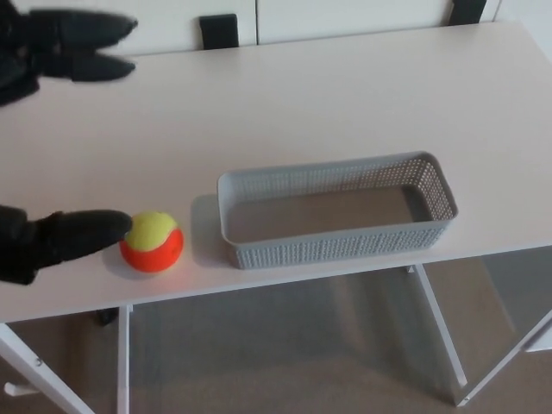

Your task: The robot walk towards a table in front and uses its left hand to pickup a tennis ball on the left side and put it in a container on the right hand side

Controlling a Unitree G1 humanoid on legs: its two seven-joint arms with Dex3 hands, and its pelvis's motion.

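Note:
A tennis ball (153,241), yellow on top and orange below, rests on the white table (328,103) near its front edge, at the left. My left hand (52,138) comes in from the left edge and is open: its thumb (82,233) reaches to the ball's left side, and the two fingers (82,47) spread far behind it. The ball is not enclosed. A grey perforated container (336,210), empty, stands just right of the ball. My right hand does not show.
The table's front edge runs just below the ball and container, with white legs and brown floor beneath. Two small dark fittings show against the white panels behind the table's far edge.

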